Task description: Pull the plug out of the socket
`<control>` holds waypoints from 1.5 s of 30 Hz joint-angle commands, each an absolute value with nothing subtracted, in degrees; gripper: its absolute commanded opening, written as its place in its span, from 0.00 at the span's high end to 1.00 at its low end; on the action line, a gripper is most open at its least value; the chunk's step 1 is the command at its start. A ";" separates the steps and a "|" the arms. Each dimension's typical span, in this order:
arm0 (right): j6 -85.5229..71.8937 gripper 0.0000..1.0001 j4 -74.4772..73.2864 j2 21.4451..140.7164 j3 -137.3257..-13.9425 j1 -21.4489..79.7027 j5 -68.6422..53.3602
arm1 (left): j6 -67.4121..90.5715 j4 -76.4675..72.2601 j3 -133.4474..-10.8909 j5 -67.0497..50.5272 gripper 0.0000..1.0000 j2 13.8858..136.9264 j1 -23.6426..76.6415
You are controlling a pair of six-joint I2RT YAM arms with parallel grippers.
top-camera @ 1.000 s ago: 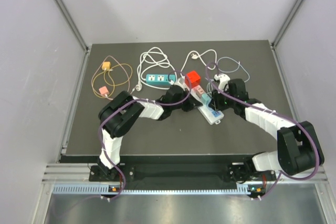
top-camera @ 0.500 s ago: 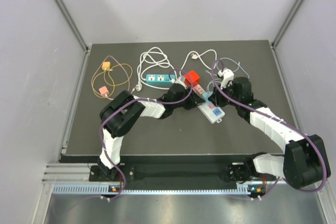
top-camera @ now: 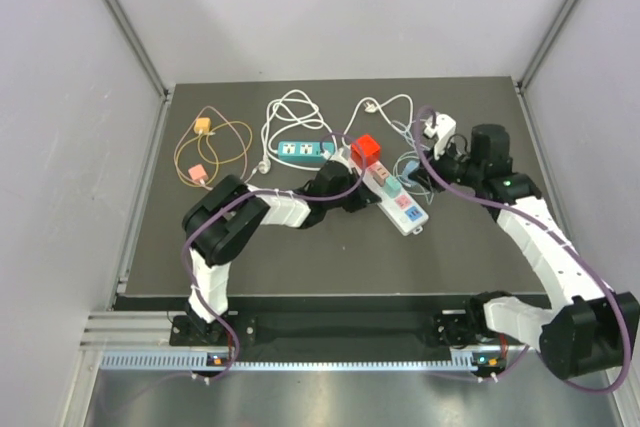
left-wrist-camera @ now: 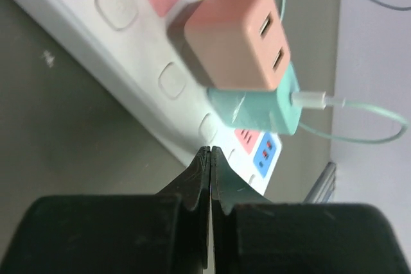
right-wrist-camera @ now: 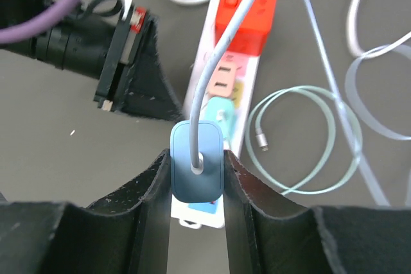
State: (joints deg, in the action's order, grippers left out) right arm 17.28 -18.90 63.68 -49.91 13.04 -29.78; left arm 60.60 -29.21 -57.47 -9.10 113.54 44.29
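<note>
Plug (right-wrist-camera: 196, 170): small glossy blue block w/ rounded corners, pale grey cable leaving its top centre. Right fingers (right-wrist-camera: 149, 187) clamp it from both sides, the narrow gap btwn them filled by the plug body. Plug is off the socket, held in the air over the bench (top-camera: 300, 257), to the right of the white power strip (top-camera: 396, 199). Left fingers (left-wrist-camera: 192, 184) are pressed fully together on nothing, tips just at the strip's side near pink adapter (left-wrist-camera: 234, 40) & mint charger (left-wrist-camera: 257, 108). Red cube adapter (right-wrist-camera: 247, 14) sits at the strip's far end.
</note>
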 commanded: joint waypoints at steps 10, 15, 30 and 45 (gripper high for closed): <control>26.20 1.00 -38.32 60.03 -74.69 -1.56 -40.09 | 49.93 -26.72 -49.31 -7.38 0.64 96.44 43.25; 23.47 1.00 -34.82 61.43 -83.93 -9.13 -33.41 | 43.25 -24.88 -45.88 -6.77 0.50 87.47 42.19; 16.53 1.00 -25.23 76.46 -100.73 -25.22 -34.43 | 26.72 -5.72 -39.73 8.70 0.08 55.48 40.17; 20.21 1.00 -23.98 102.81 -95.80 -18.81 -31.03 | 33.66 -4.04 -30.77 3.52 0.07 44.21 40.08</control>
